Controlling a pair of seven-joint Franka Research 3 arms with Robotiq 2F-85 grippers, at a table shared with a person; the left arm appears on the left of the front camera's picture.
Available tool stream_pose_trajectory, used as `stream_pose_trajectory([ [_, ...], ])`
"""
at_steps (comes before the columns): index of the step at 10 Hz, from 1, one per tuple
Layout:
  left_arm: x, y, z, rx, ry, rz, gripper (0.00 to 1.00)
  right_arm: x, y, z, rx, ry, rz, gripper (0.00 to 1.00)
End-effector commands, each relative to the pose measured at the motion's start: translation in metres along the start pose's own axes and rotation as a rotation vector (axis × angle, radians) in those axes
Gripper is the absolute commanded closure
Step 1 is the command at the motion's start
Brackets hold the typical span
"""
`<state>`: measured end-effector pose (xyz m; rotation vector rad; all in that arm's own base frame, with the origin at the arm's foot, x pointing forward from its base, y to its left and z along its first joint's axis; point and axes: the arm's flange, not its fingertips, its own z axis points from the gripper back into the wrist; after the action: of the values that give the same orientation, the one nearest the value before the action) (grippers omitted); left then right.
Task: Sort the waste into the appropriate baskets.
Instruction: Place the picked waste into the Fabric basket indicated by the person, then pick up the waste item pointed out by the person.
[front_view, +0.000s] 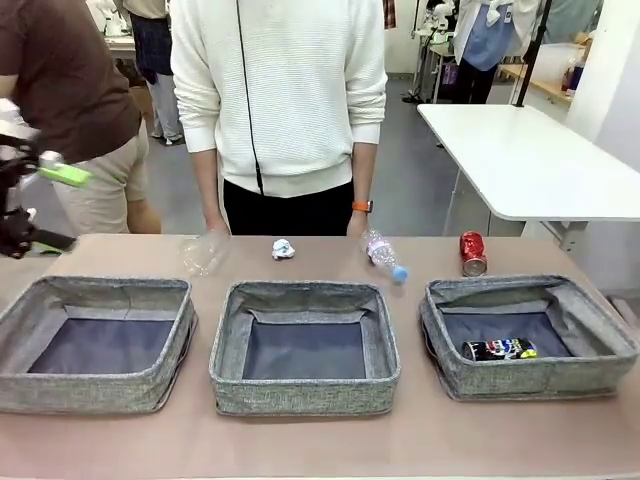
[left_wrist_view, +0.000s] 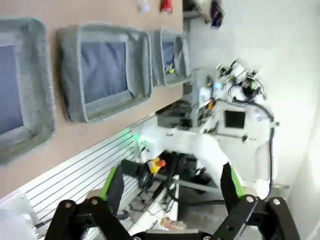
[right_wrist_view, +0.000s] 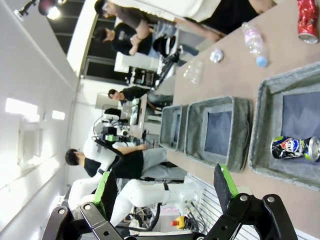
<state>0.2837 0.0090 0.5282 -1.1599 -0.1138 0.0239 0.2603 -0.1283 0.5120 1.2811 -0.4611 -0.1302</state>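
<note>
inside right basket (front_view: 530, 382): dark can (front_view: 499, 349), front and right wrist views | left gripper (left_wrist_view: 171, 168) spread | right gripper (right_wrist_view: 164, 171) spread

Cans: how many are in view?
2. The red can sits on the table behind the right basket; the dark multicoloured can lies inside that basket. Basket walls could hide more.

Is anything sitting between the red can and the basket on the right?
Nothing visible: the crushed red metal can sits on bare tabletop just behind the low far wall of the right grey woven-fabric basket.
</note>
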Motion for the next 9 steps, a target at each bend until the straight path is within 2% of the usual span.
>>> stream_pose_trajectory([
  [1,-0.032,0.053,0.007,-0.146,-0.099,0.040,0.00,0.003,0.002,-0.001,0.026,-0.009,0.026,0.00],
  [3,-0.051,0.089,0.010,-0.209,-0.145,0.059,0.00,0.003,0.002,-0.001,0.026,-0.009,0.026,0.00],
  [4,-0.049,0.092,0.003,-0.203,-0.037,0.065,0.00,0.003,0.002,-0.001,0.026,-0.009,0.026,0.00],
  [5,0.001,0.056,0.065,-0.155,-0.138,0.091,0.00,0.003,0.002,-0.001,0.026,-0.009,0.026,0.00],
  [9,0.001,0.056,0.065,-0.155,-0.138,0.091,0.00,0.003,0.002,-0.001,0.026,-0.009,0.026,0.00],
])
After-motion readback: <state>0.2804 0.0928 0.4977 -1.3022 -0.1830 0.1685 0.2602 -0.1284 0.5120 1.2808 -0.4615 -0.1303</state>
